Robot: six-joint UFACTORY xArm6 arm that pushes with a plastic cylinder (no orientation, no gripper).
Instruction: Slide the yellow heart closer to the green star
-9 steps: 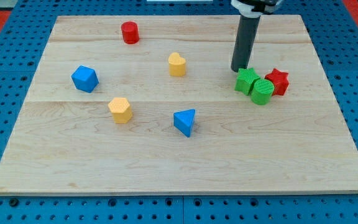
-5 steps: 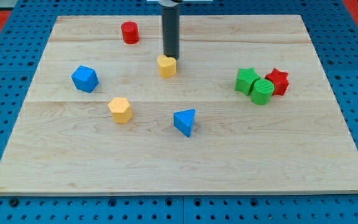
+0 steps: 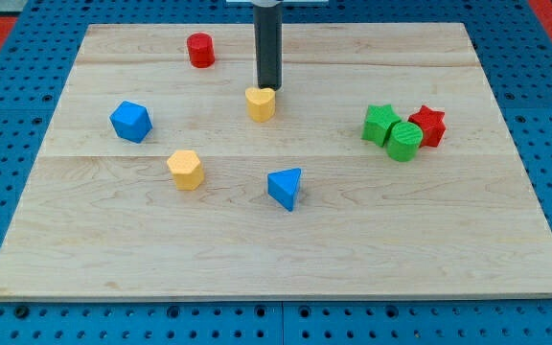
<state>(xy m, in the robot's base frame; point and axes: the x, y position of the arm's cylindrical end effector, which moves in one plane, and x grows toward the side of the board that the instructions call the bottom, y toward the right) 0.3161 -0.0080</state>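
The yellow heart (image 3: 261, 103) sits on the wooden board (image 3: 276, 240) a little above the middle. My tip (image 3: 268, 87) stands just above the heart's upper right edge, touching or nearly touching it. The green star (image 3: 381, 124) lies well to the view's right of the heart, pressed against a green cylinder (image 3: 403, 141) and a red star (image 3: 428, 125).
A red cylinder (image 3: 199, 50) stands near the view's top, left of the rod. A blue block (image 3: 130, 121) is at the left, an orange-yellow block (image 3: 186, 169) below it, and a blue triangular block (image 3: 285, 187) below the heart.
My tip swept from beside the green star leftward to the yellow heart. The heart was nudged down and left, then shifted slightly right with the tip.
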